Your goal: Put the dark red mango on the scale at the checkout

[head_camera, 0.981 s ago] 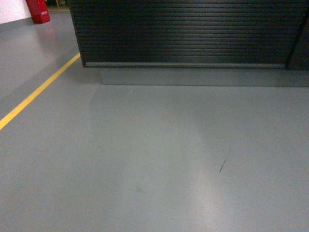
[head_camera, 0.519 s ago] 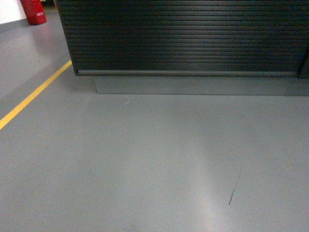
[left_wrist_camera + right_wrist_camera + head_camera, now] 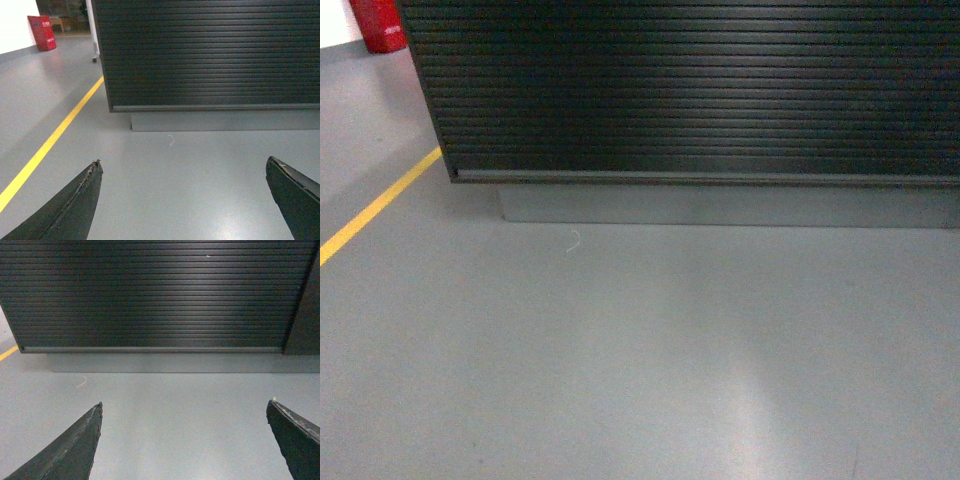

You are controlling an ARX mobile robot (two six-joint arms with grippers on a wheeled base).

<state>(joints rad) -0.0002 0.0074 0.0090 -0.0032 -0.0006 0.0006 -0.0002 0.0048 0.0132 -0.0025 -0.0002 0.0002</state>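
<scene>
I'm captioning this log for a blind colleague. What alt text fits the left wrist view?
The open left gripper frames bare grey floor before the ribbed black front panel of the checkout counter. A yellow floor line runs at left toward a red box; no mango or scale shows.

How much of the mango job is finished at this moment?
Nothing looks done. The checkout shows only its ribbed front above the grey floor; no mango or scale is in view. The left gripper and right gripper are both open and empty. Finding, grasping and placing the fruit all remain.
</scene>
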